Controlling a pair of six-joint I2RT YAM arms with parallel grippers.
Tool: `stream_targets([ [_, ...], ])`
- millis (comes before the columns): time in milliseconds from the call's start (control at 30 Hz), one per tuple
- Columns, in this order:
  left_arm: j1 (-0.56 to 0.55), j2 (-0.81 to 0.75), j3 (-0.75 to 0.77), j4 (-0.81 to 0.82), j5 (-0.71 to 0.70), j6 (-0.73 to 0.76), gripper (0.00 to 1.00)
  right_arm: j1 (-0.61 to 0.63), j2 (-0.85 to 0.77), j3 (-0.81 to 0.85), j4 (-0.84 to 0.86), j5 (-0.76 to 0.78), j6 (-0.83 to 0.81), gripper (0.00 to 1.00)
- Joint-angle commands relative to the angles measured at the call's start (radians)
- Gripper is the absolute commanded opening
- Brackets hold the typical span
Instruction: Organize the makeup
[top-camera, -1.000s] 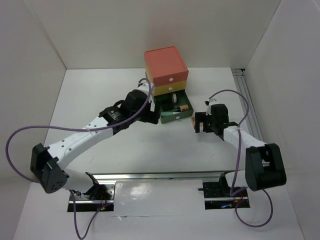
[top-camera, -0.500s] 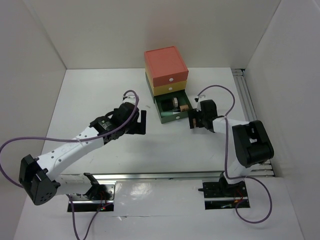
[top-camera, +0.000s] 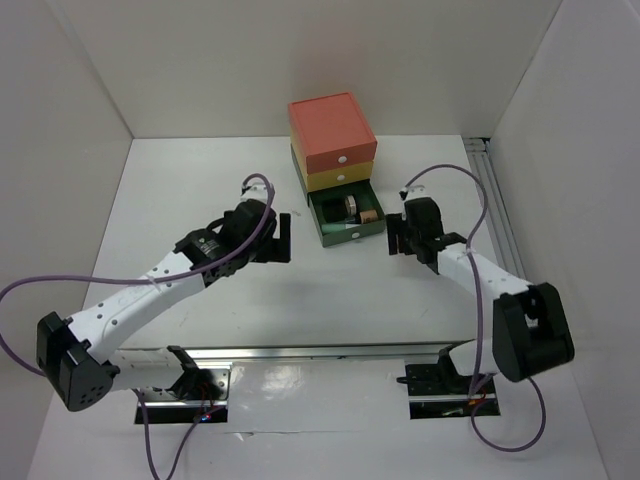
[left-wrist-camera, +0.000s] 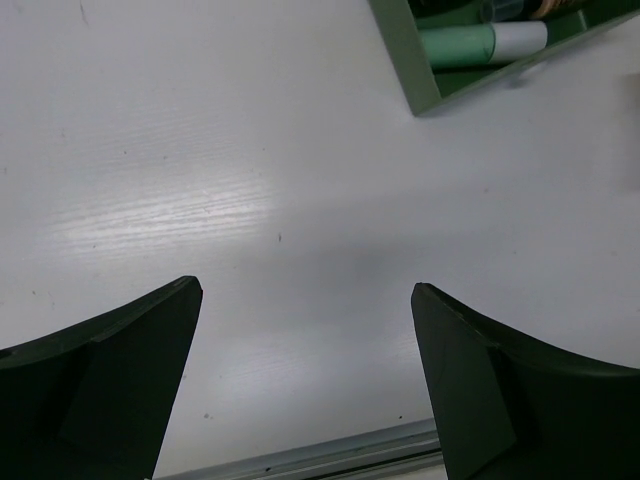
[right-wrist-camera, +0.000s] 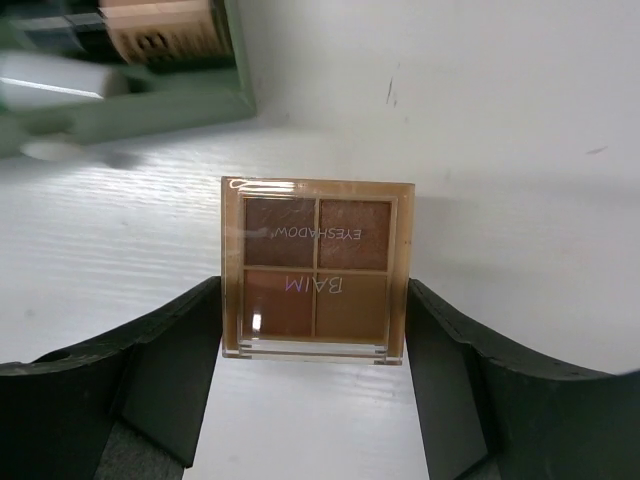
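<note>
Right gripper (right-wrist-camera: 314, 305) jaws press both sides of the palette (right-wrist-camera: 316, 268), lifted off the table (right-wrist-camera: 500, 120) just short of the drawer (right-wrist-camera: 150, 115). Left gripper (left-wrist-camera: 305, 300) jaws stand wide apart, empty. Tube (left-wrist-camera: 455, 45) already stowed; palette appears last.

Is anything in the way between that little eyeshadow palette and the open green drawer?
Nothing visible. The palette is held above the table between the fingers of the right gripper, and only bare tabletop separates it from the open drawer.
</note>
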Motion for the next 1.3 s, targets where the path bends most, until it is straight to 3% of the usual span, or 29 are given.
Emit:
stream_targets([
  [0,0.020,0.032,0.089,0.023,-0.044,-0.006,1.00,0.024,-0.117,0.090,-0.058,0.004,0.031,0.46],
  [200,0.089,0.110,0.193,0.013,-0.031,-0.016,1.00,0.086,-0.001,0.202,0.093,-0.240,0.037,0.46],
  [467,0.186,0.233,0.354,0.023,0.028,0.017,1.00,0.213,0.346,0.504,0.088,-0.179,0.074,0.48],
  [600,0.215,0.310,0.466,0.033,0.057,0.031,1.00,0.248,0.452,0.550,0.068,-0.115,0.114,0.57],
  [667,0.225,0.374,0.543,0.044,0.078,0.059,1.00,0.248,0.471,0.573,0.042,-0.080,0.123,0.74],
  [800,0.225,0.515,0.704,0.044,0.115,0.079,1.00,0.259,0.471,0.584,0.018,-0.037,0.123,0.99],
  [900,0.234,0.632,0.874,0.032,0.135,0.068,1.00,0.259,0.402,0.584,0.018,-0.036,0.110,0.99],
  [1133,0.252,0.805,1.045,0.047,0.158,0.017,0.91,0.259,0.189,0.446,0.008,0.023,0.097,0.99],
  [1267,0.275,0.879,1.103,0.076,0.192,-0.010,0.79,0.248,0.049,0.337,-0.014,0.033,0.106,0.87],
])
